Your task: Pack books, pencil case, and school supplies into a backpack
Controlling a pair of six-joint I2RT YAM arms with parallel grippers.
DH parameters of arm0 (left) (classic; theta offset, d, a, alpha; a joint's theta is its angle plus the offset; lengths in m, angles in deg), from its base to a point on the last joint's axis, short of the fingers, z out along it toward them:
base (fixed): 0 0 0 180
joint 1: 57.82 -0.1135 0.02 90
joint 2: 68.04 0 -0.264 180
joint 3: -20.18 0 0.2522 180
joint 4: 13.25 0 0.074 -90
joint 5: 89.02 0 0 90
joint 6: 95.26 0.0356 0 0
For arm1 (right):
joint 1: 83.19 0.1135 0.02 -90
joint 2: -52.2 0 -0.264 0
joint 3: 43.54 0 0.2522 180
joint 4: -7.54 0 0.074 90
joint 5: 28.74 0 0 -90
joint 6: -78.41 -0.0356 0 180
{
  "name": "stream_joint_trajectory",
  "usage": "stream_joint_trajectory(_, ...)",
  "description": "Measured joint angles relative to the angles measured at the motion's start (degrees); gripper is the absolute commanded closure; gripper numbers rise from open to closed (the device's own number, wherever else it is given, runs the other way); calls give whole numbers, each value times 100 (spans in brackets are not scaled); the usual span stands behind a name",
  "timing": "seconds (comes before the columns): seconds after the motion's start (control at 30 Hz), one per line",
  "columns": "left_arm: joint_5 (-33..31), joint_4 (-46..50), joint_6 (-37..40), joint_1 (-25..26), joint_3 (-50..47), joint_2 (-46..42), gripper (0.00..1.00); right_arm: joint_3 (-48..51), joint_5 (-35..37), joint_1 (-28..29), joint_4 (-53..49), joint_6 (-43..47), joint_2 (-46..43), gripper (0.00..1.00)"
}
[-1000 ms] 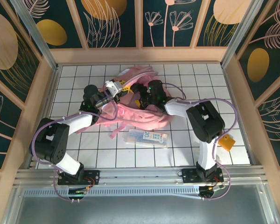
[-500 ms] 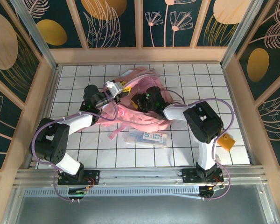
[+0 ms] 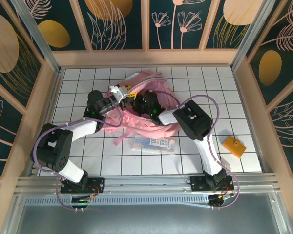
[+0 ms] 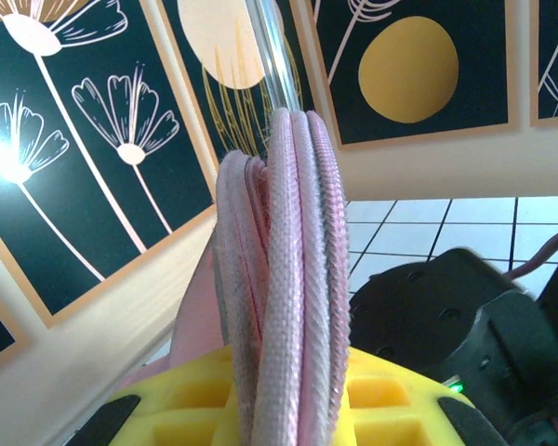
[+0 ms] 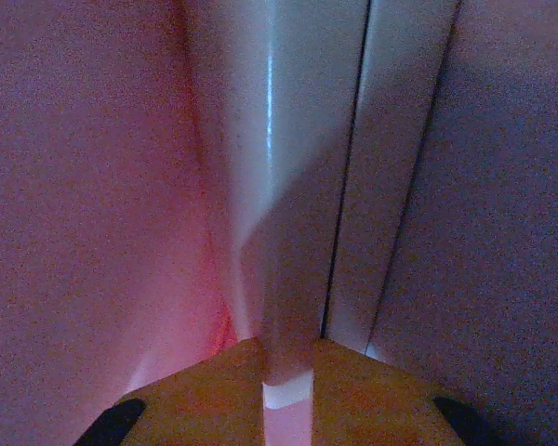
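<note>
The left gripper point(image 3: 121, 93) was clamped tight on a pink fabric edge at the left rim of the backpack point(image 3: 154, 124). The right gripper point(image 3: 142, 103), inside the backpack's mouth, stood nearly closed on a thin pale panel point(image 5: 279, 186). The clear packet point(image 3: 154, 143) lay just in front of the backpack, the orange block point(image 3: 234, 146) well to its right.

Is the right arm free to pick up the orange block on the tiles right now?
Probably not straight away. The right gripper is inside the backpack, shut on a pale flat edge. The orange block itself lies uncovered beside that arm.
</note>
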Motion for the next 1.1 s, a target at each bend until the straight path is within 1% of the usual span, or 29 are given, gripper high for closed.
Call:
stream_joint_trajectory(0.13,-37,-4,-11,15,-26,-55,100,-203,55,-46,966,-44,435,83)
stream_joint_trajectory(0.17,-59,-4,-11,15,-28,-61,100,-216,52,-61,1189,-39,492,80)
stream_joint_trajectory(0.23,-85,7,-9,17,-31,-74,100,-136,74,-81,1419,-13,485,69)
stream_joint_trajectory(0.3,-144,24,-2,31,-31,-96,100,210,114,-105,1469,122,264,61)
stream_joint_trajectory(0.33,-201,55,11,44,-31,-107,100,452,138,-118,1438,221,87,57)
stream_joint_trajectory(0.4,-247,57,-4,48,-31,-107,100,977,153,-157,1338,442,-389,53)
stream_joint_trajectory(0.47,-315,-4,-131,42,-31,-94,100,1429,87,-214,1276,688,-892,52)
stream_joint_trajectory(0.67,-498,-442,-529,-2,-109,70,100,3001,-55,-332,1207,1534,-2826,49)
stream_joint_trajectory(0.73,-529,-505,-568,-2,-109,103,100,3351,-96,-330,787,1923,-3495,48)
stream_joint_trajectory(0.8,-551,-538,-597,-11,-109,125,100,3423,-87,-308,-52,2468,-4175,48)
stream_joint_trajectory(0.87,-557,-549,-610,-26,-109,131,100,3401,39,-240,-1005,3220,-4942,48)
stream_joint_trajectory(0.97,-555,-538,-608,-55,-96,131,100,3414,271,-39,-2356,4597,-6253,44)
stream_joint_trajectory(1.03,-555,-544,-608,-96,-94,131,100,3563,385,96,-3034,5362,-7082,33)
stream_joint_trajectory(1.1,-575,-553,-608,-160,-94,131,100,3720,468,221,-3602,5821,-7580,24)
